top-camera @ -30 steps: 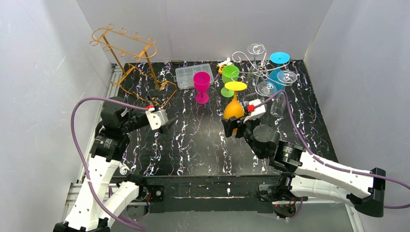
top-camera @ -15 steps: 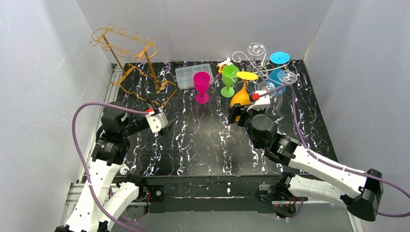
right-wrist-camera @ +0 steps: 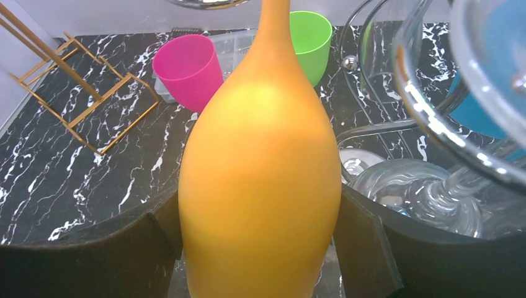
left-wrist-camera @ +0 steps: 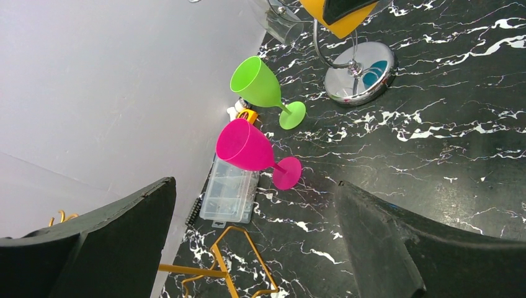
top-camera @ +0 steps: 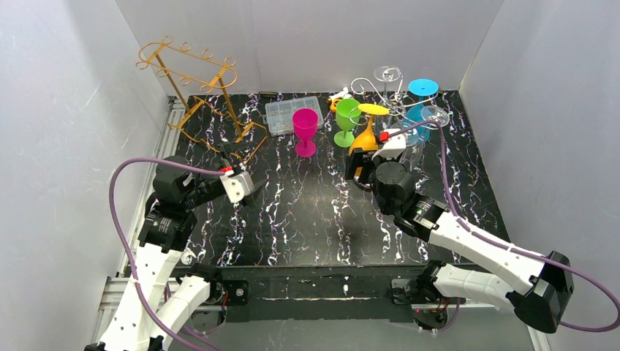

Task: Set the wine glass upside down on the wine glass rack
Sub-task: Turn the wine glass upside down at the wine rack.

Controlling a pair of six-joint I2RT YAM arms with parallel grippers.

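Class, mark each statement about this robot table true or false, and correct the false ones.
1. The right gripper holds the orange wine glass upside down. True.
2. The left gripper grips the pink glass. False: it is open and empty; the pink glass stands on the table.
3. The green glass stands upright. True.
4. Glasses hang on the gold rack. False: nothing hangs on it.
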